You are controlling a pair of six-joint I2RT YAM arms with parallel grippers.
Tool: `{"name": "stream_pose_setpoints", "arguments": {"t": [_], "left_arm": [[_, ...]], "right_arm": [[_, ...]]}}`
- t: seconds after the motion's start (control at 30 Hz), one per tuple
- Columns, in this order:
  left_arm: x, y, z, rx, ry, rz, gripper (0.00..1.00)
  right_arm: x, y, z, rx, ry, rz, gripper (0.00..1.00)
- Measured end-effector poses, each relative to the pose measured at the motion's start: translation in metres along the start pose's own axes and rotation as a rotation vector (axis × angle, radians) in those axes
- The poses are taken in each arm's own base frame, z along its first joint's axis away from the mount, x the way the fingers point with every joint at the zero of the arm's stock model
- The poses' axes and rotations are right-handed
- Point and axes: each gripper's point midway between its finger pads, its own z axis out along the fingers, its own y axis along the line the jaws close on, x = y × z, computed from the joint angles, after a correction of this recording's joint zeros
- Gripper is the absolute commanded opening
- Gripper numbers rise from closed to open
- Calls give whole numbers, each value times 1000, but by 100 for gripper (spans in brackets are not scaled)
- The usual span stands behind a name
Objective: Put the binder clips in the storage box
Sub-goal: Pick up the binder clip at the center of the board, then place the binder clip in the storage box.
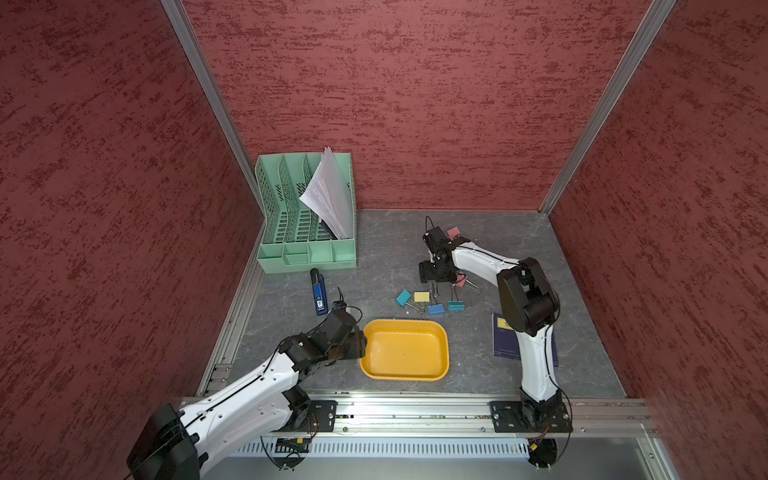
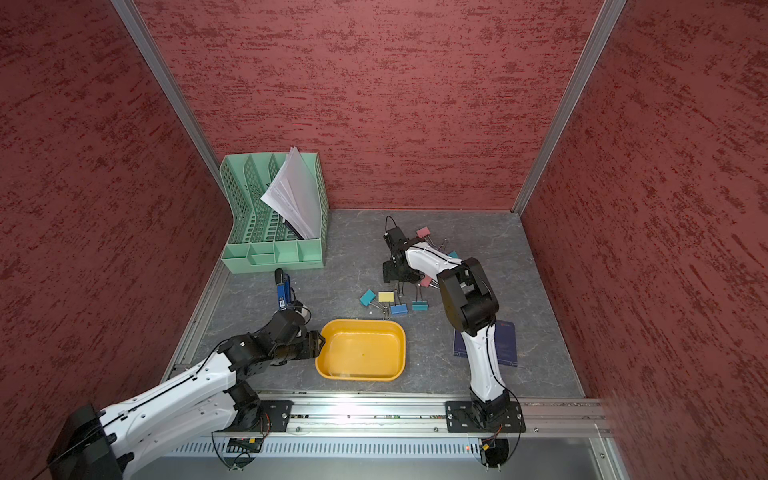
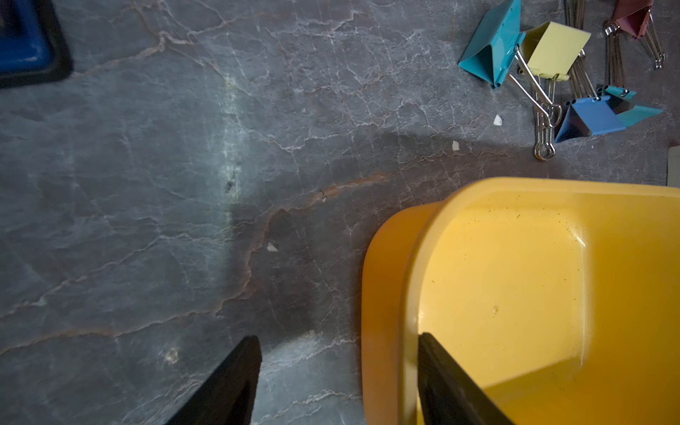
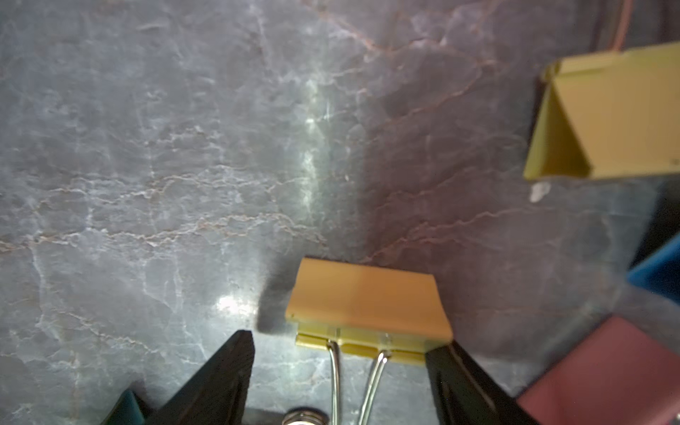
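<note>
A: Looking down the right wrist view and finding the right gripper (image 4: 342,340) standing open, fingers spread to either side of a yellow clip (image 4: 368,298), clamping nothing.

B: Lying how, that clip?

A: Lying flat on the table (image 4: 147,165), just ahead of the fingertips, body running crosswise to the reach, wire handles (image 4: 335,375) pointing back between the jaws. Probably needing only a short push forward, then a squeeze across the body's two ends. Possibly touching one finger (image 4: 460,382) at a corner already; not telling for sure through the blur.

B: And locating the storage box (image 1: 444,351) (image 2: 402,349)?

A: Sitting near the table's front edge in both top views, holding no clips, well apart from that yellow one, with the loose binder clips (image 1: 435,308) lying between.

B: Meaning a carry back toward the robot, then.

A: Judging so. Noting the left gripper (image 3: 338,336) open as well, straddling the box wall on its own side: one finger (image 3: 445,382) inside, its partner outside, pinching nothing. Being nearer the box; leaving the clips within the right arm's easier reach.

B: Missing anything?

A: Losing the yellow clip under the right gripper in the top views. Catching only parts of a pink clip (image 4: 607,375) and a blue clip (image 4: 658,272) at the frame's edge.
</note>
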Motion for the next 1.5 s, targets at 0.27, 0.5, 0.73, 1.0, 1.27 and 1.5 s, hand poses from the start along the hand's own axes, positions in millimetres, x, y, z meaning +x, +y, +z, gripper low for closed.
{"name": "stream_pose_setpoints", "arguments": {"t": [0.27, 0.5, 0.73, 1.0, 1.27, 1.5], "left_arm": [[0, 0, 0, 1, 0, 0, 70], [1, 1, 0, -1, 1, 1, 70], [1, 1, 0, -1, 2, 1, 70], [2, 0, 1, 1, 4, 6, 70], [3, -1, 0, 3, 6, 10, 70], [3, -1, 0, 3, 6, 10, 70]], "right_arm": [[-11, -4, 3, 45, -28, 14, 42], [-12, -8, -19, 112, -90, -37, 43], [12, 60, -138, -59, -291, -200, 44], [154, 133, -140, -258, -173, -432, 45], [217, 143, -106, -269, -59, -485, 68], [204, 135, -114, -292, -86, -451, 84]]}}
